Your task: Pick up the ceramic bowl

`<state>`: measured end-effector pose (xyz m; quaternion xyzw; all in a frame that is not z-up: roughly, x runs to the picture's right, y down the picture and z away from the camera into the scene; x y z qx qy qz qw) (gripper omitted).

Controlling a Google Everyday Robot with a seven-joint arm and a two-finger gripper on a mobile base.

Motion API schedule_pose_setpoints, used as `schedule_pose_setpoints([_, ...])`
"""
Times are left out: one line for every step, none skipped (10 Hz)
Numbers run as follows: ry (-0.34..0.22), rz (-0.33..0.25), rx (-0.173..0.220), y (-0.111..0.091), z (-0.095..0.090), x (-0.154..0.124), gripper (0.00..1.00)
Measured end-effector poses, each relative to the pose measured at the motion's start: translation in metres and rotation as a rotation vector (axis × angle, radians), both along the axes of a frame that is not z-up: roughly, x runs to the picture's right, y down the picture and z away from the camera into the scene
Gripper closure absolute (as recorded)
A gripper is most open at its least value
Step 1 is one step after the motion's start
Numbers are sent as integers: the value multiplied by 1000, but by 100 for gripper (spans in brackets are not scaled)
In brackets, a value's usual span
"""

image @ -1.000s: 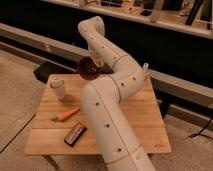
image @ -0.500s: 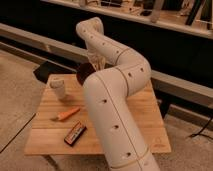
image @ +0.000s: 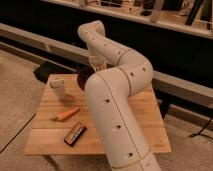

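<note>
The ceramic bowl (image: 84, 76) is small, round and dark reddish-brown. It sits at the back middle of the wooden table (image: 145, 115), and my white arm hides its right part. My gripper (image: 97, 63) hangs from the wrist just above and to the right of the bowl, right at its rim. I cannot tell whether it touches the bowl.
A pale cup (image: 58, 86) stands to the left of the bowl. An orange carrot (image: 67, 114) and a dark flat packet (image: 75, 133) lie at the front left. My thick arm (image: 112, 115) crosses the table's middle. A dark wall with a ledge runs behind.
My arm has folded up and its elbow has swung right. The gripper has come down, and so has the bowl, and the arm now covers more of it.
</note>
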<state>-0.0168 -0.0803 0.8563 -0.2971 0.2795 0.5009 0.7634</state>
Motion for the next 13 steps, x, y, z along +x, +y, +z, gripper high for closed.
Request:
schedule_pose_setpoints([-3,1,-3,-1,1,1,100])
schedule_pose_setpoints([-7,-2,-6,-1,1,0,100])
schedule_pose_setpoints([-12,-6,-9,-2,1,0,100])
schedule_pose_setpoints([-22,-9,-12,-3,0,-1,100])
schedule_pose_setpoints([-29,-10,-17,-3,-1,-2,100])
schedule_pose_setpoints([-37,-10,-23,-3,-1,-3,100])
schedule_pose_setpoints([-44,-10,-33,-1,-1,-3,100])
schedule_pose_setpoints([-46,-10,-41,0,-1,-2,100])
schedule_pose_setpoints([-44,-9,-48,2,0,0,100])
schedule_pose_setpoints([-44,-9,-48,2,-1,-1,100])
schedule_pose_setpoints([-44,-9,-48,2,-1,0,100])
schedule_pose_setpoints([-44,-9,-48,2,-1,0,100])
schedule_pose_setpoints([-44,-9,-49,2,0,0,100])
